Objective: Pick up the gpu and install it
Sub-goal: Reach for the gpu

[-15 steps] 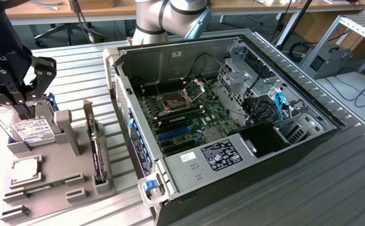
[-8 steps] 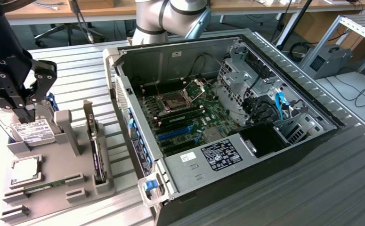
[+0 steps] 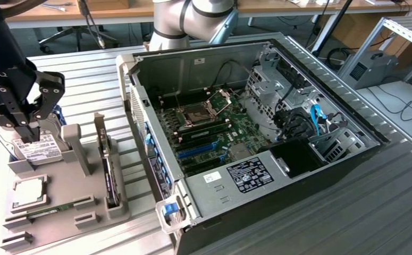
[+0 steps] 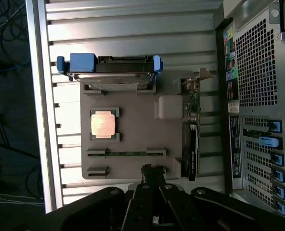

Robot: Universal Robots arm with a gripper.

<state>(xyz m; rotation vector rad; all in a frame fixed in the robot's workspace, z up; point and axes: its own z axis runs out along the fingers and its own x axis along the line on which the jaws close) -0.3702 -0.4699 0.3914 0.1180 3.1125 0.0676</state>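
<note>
**Gpu** (image 3: 108, 169): thin, flat card, black with a strip of green board showing, and a silver metal bracket at one end. It stands on its long edge in a narrow slot of the holder tray, on the tray side nearest the computer case. Nothing grips it.

**Gripper** (image 3: 23, 127): black, matte, with jointed linkage fingers. The fingers are pressed together and hold nothing. It hangs above the tray at the exterior view's left, apart from the gpu. In the wrist view the gripper (image 4: 152, 169) has its tips over the tray's edge, with the gpu (image 4: 191, 154) off to one side.

**Holder tray** (image 3: 67, 223): grey moulded plastic, a flat slab with raised blocks and slots. It lies on the table, left of the case in the exterior view.

**Hard drive** (image 3: 39, 147): silver metal with a white label, propped at the tray's far end. Its carrier is blue.

**Processor chip** (image 3: 28, 191): square, with a pale metallic lid, seated in a square recess.

**Memory stick** (image 3: 52, 207): narrow green strip set on edge in a slot at the tray's near part.

**Computer case** (image 3: 213, 199): dark steel tower lying on its side, with the side panel off. The green motherboard (image 3: 213, 130) is exposed, with blue slots and black cables.

**Table** (image 3: 319, 223): ribbed aluminium slats.
</note>
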